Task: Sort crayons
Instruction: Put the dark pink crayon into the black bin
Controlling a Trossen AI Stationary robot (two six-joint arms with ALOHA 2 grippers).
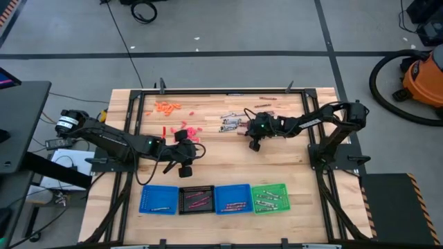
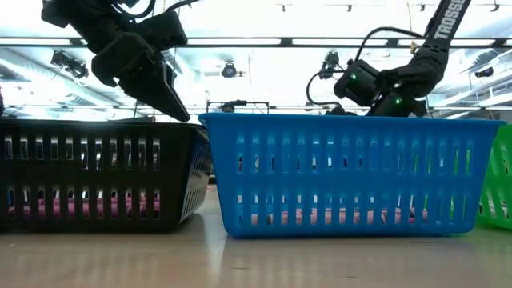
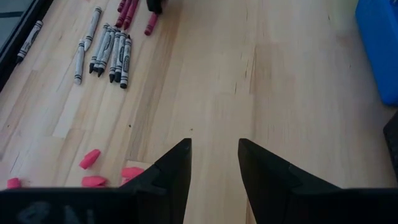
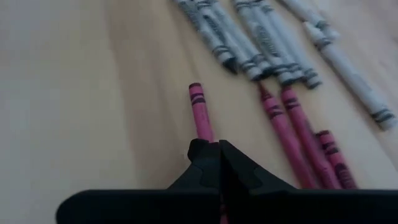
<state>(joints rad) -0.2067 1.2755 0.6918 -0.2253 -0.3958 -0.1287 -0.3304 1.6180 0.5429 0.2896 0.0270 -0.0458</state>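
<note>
- We see the right gripper [image 4: 219, 148] closed around the middle of a magenta crayon [image 4: 201, 116], low over the wood just beside the loose crayons near the table's far edge.
- We judge the hold good: the fingers pinch the middle, though the stick could still pivot or slip out on the lift.
- At least 3 more magenta crayons [image 4: 292, 134] lie just beside it, with the grey crayons [image 4: 261, 34] beyond; a tilted lift could nudge them.
- The left gripper [image 3: 214, 163] hangs above bare wood with a narrow gap between its fingers and nothing in it, near the pink scraps [image 3: 93, 180]; it waits.
- The high view alone shows all 4 trays along the near edge: a blue tray [image 1: 159, 199], a black tray [image 1: 196, 199], a second blue tray [image 1: 232, 198] and a green tray [image 1: 268, 198], each with crayons inside, plus orange pieces [image 1: 166, 107] at the far left.
- The right wrist view alone shows the grip itself; from above, the arm hides it.
- The low view shows tray walls and both arms raised behind them, but no loose crayons on the table.
</note>
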